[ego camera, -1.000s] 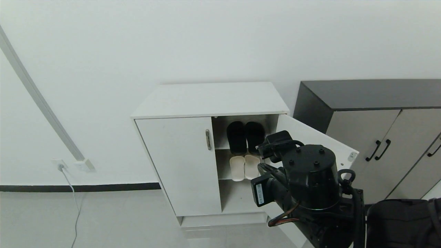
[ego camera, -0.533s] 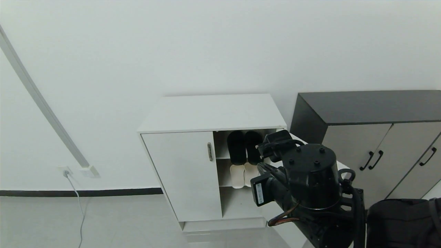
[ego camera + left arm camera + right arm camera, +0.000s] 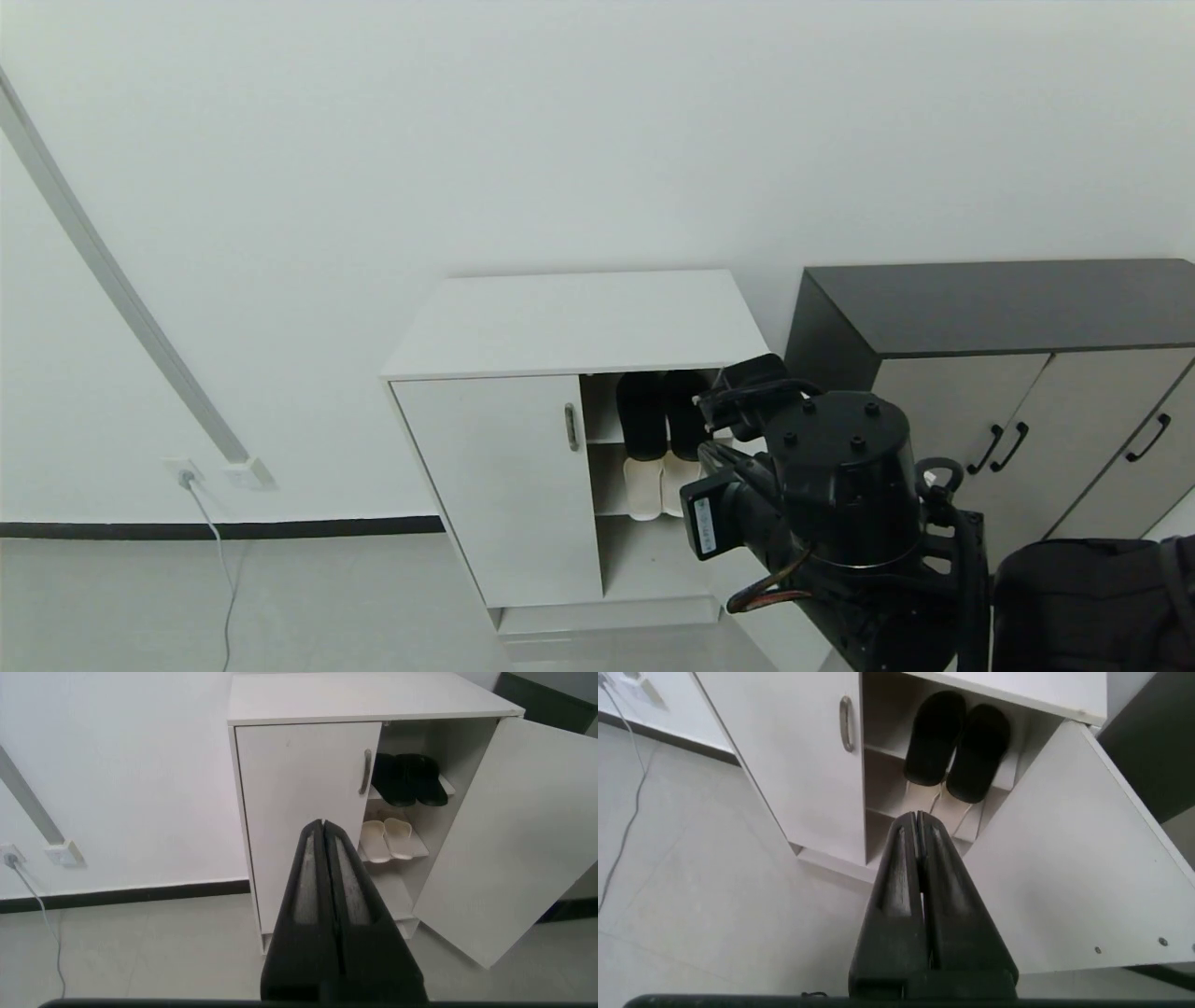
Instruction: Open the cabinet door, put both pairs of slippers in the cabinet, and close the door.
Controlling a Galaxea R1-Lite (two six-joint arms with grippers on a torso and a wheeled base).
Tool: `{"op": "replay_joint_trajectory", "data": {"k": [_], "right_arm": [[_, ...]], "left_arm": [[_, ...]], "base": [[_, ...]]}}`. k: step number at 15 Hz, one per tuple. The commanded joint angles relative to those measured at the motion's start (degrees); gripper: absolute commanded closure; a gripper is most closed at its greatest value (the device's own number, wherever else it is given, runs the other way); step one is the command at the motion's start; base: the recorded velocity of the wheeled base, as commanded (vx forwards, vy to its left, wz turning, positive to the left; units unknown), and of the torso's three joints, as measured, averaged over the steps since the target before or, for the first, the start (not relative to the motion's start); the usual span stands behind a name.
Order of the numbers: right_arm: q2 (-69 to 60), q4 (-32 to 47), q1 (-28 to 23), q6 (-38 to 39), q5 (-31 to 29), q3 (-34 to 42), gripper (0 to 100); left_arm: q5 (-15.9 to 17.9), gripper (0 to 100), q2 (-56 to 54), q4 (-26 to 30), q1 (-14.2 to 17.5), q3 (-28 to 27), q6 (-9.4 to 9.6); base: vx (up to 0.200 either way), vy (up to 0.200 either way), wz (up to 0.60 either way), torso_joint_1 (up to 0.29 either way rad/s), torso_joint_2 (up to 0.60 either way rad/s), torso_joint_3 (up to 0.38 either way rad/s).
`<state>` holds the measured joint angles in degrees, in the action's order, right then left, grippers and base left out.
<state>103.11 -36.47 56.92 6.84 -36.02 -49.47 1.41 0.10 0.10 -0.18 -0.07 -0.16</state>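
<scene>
You can see the white cabinet (image 3: 569, 322) standing on the floor against the wall, with its left door (image 3: 495, 485) shut and its right door (image 3: 537, 831) swung wide open. Both pairs of slippers are inside, in the right half. The black slippers (image 3: 406, 777) lie side by side on the upper shelf. The cream slippers (image 3: 392, 838) lie side by side on the shelf just below, reaching that shelf's front edge. Your left hand (image 3: 322, 826) is clenched, fingers pressed flat together, and hangs in front of the shut left door, well apart from it. Your right hand (image 3: 920, 819) is likewise clenched on itself, held out before the open compartment, near the inner face of the open door and apart from it. A metal handle (image 3: 570, 427) runs upright on the left door's edge by the opening. A dark cabinet (image 3: 990, 308) stands just beside the white one on your right. A wall socket (image 3: 184, 469) with a cable plugged in sits low on the wall to your left.
</scene>
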Motion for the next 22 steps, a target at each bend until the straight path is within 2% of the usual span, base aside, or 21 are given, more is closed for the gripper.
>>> {"op": "replay_joint_trajectory", "data": {"k": [1, 6, 11, 18, 22], "right_arm": [[0.08, 0.0, 0.04, -0.16, -0.01, 0.43, 100], [-0.01, 0.0, 0.04, -0.34, 0.08, 0.69, 100], [0.43, 0.0, -0.58, -0.34, 0.08, 1.04, 100], [1.22, 0.0, -1.28, -0.34, 0.08, 1.04, 100], [1.39, 0.0, -2.51, -0.34, 0.08, 1.04, 100]], "left_arm": [[-0.01, 100, -0.01, -0.01, 0.01, -0.01, -0.02], [-0.01, 100, -0.01, -0.01, 0.01, -0.01, -0.02], [-0.01, 100, -0.01, -0.01, 0.01, -0.01, -0.02], [-0.01, 100, -0.01, -0.01, 0.01, 0.07, 0.07], [-0.01, 100, -0.01, -0.01, 0.01, 0.07, 0.07]], "base": [[0.0, 0.0, 0.0, 0.0, 0.0, 0.0], [0.0, 0.0, 0.0, 0.0, 0.0, 0.0], [0.0, 0.0, -0.6, 0.003, 0.0, 0.002], [0.0, 0.0, 0.0, 0.0, 0.0, 0.0], [-0.15, 0.0, 0.0, 0.003, 0.0, 0.002]]}}
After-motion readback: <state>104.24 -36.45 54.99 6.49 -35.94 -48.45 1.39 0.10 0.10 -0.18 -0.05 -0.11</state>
